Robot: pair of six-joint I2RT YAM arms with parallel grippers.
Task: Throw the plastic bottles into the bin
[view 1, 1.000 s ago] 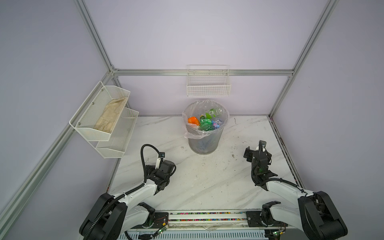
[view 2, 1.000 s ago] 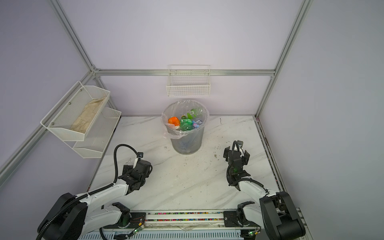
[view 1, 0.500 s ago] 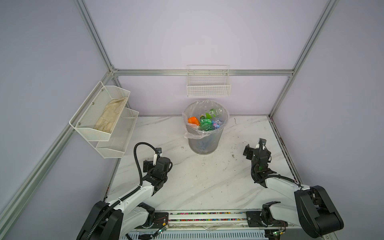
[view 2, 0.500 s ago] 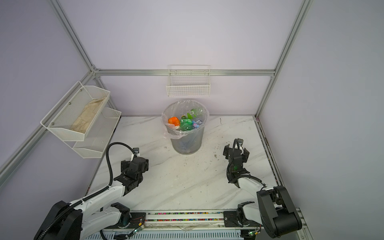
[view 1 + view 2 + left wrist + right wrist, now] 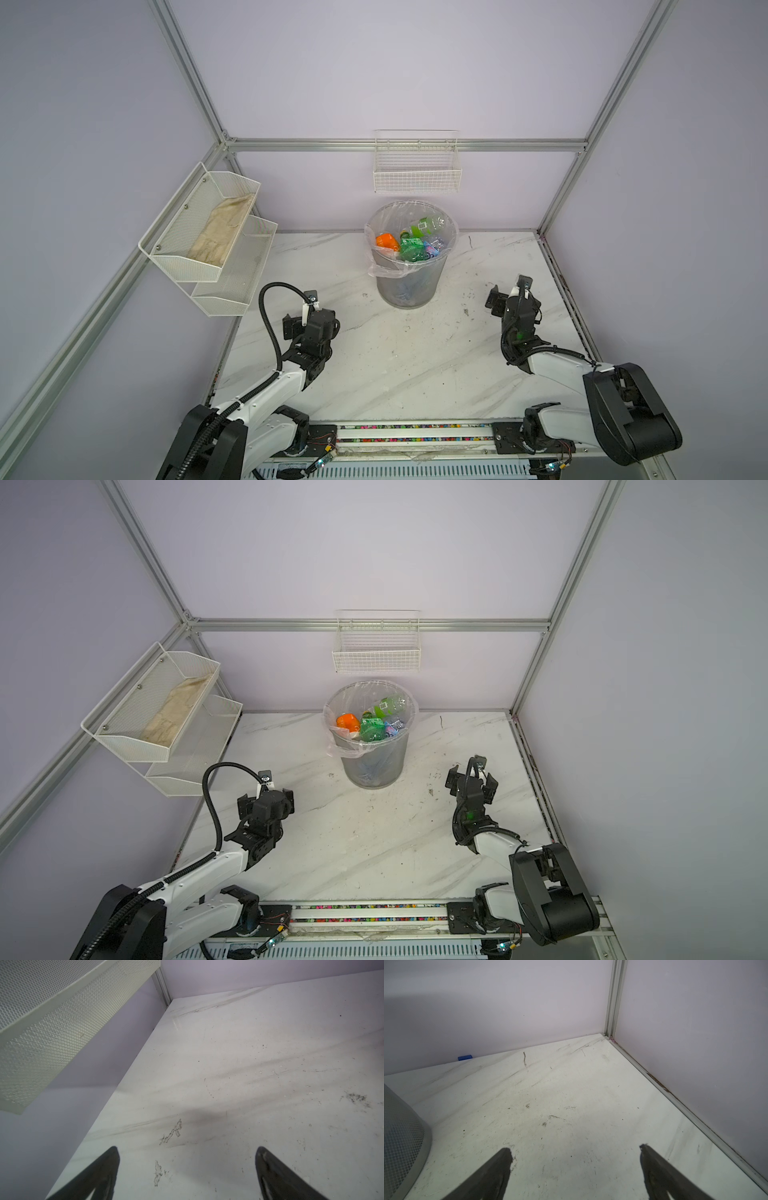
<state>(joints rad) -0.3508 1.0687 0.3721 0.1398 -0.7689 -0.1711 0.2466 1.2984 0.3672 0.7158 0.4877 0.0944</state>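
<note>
Grey wire mesh is being shown at the back middle of the surface (image 5: pixel 395 365). It is the bin (image 5: pixel 409 291), lined with a clear bag and standing upright just below a white wire basket (image 5: pixel 417 176) on the rear wall. The plastic bottles (image 5: pixel 411 247) are being seen in both top views heaped inside it, close to the rim, with orange, green and blue among them.

The left gripper (image 5: pixel 187 1150) is being held low over the left side of the marbled surface, well apart from the bin. Its jaws are being held wide apart, and only scuffed surface is being shown between them. Beside it, on the left wall, a two-tier mesh shelf (image 5: pixel 226 286) is being seen, with a beige cloth (image 5: pixel 220 232) lying in its upper tier.

The right gripper (image 5: pixel 574 1148) is being held over the right side, also clear of the bin. Its jaws are likewise being held wide apart over bare surface. The bin's gridded wall is being caught at the edge of the right wrist view.
</note>
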